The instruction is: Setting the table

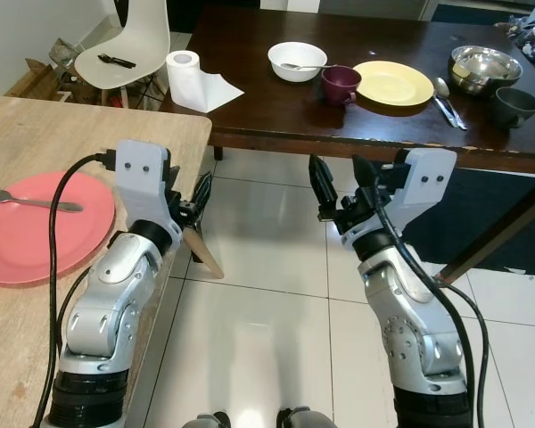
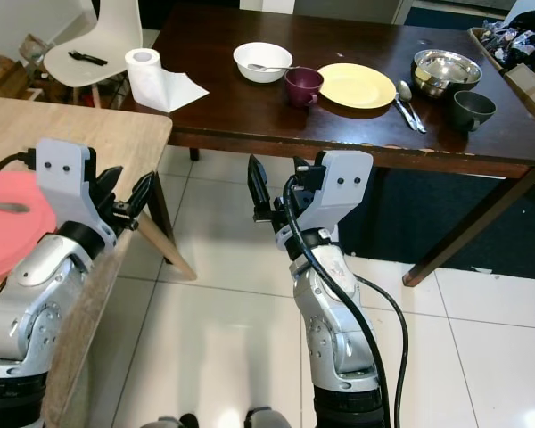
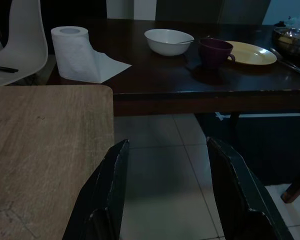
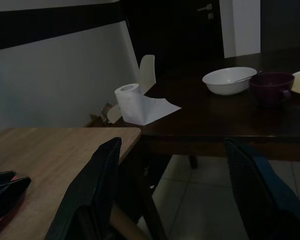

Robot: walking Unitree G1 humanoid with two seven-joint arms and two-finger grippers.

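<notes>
Both pincers hang released before me: left pincer (image 1: 190, 207) at 11 o'clock beside my wooden desk (image 1: 89, 134), right pincer (image 1: 341, 183) over tiles. Pink plate (image 1: 40, 227) with fork (image 1: 31, 201) sits at 9.

Light wooden table (image 1: 89, 125) at left: pink plate (image 1: 40, 227) with fork (image 1: 31, 202) lying on it. Dark wooden table (image 1: 339, 107) ahead: paper roll (image 1: 189, 80), white bowl (image 1: 297, 61) with spoon inside, maroon mug (image 1: 341, 86), yellow plate (image 1: 393, 83), two spoons (image 1: 446, 98), steel bowl (image 1: 484, 69), dark grey mug (image 1: 515, 105).
</notes>
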